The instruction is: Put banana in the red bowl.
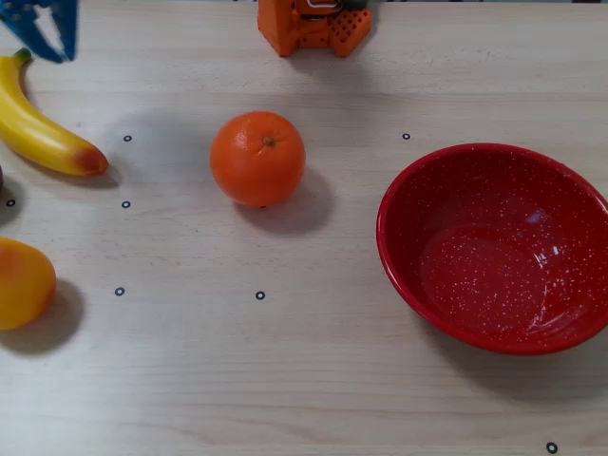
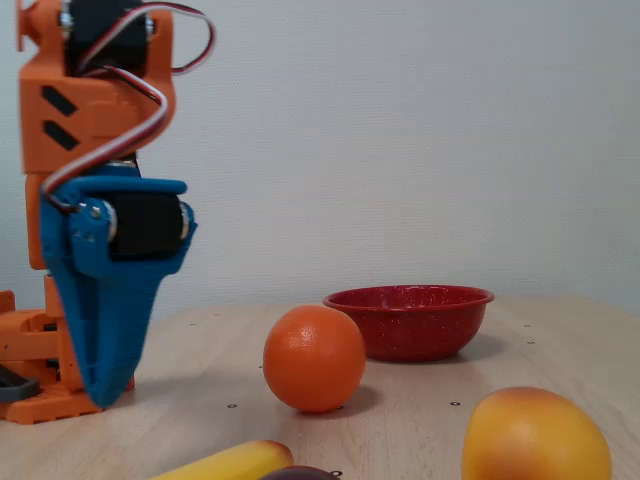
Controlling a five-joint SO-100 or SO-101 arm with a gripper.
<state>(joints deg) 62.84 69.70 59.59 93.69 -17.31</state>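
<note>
Starting nearest the fixed camera, a yellow-orange fruit sits at lower right and the banana shows only partly at the bottom edge. Overhead, the banana lies at the table's left edge, well apart from the red bowl, with the orange between. The blue gripper hangs above the banana's green stem end, fingers closed together, holding nothing.

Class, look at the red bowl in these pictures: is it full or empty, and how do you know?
Empty. In the overhead view the red bowl shows only its bare speckled bottom; the banana lies on the table far to its left.
</note>
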